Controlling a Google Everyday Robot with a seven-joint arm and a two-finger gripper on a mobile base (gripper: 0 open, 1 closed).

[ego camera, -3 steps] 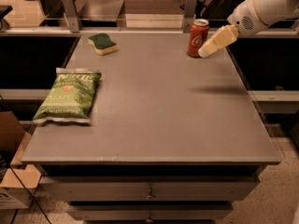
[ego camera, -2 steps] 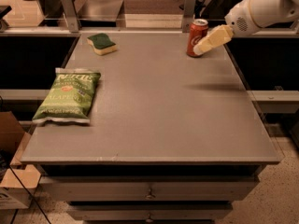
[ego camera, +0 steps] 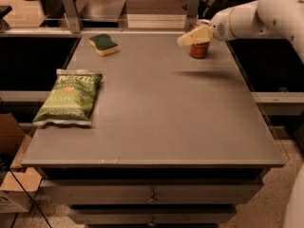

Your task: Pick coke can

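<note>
The coke can (ego camera: 199,50) is a small red can standing upright near the far right corner of the grey table (ego camera: 156,108). Its lower part and top show; its middle is hidden behind the gripper. My gripper (ego camera: 191,37) reaches in from the right on a white arm (ego camera: 256,15) and lies across the front of the can's upper half, pointing left. I cannot tell whether it touches the can.
A green chip bag (ego camera: 69,99) lies flat near the table's left edge. A green and yellow sponge (ego camera: 103,44) sits at the far left. A rail with metal posts (ego camera: 69,8) runs behind the table. A cardboard box (ego camera: 12,170) stands on the floor at the left.
My gripper has moved left, from beside the can's right side to across its upper part. The can, bag and sponge have not moved.
</note>
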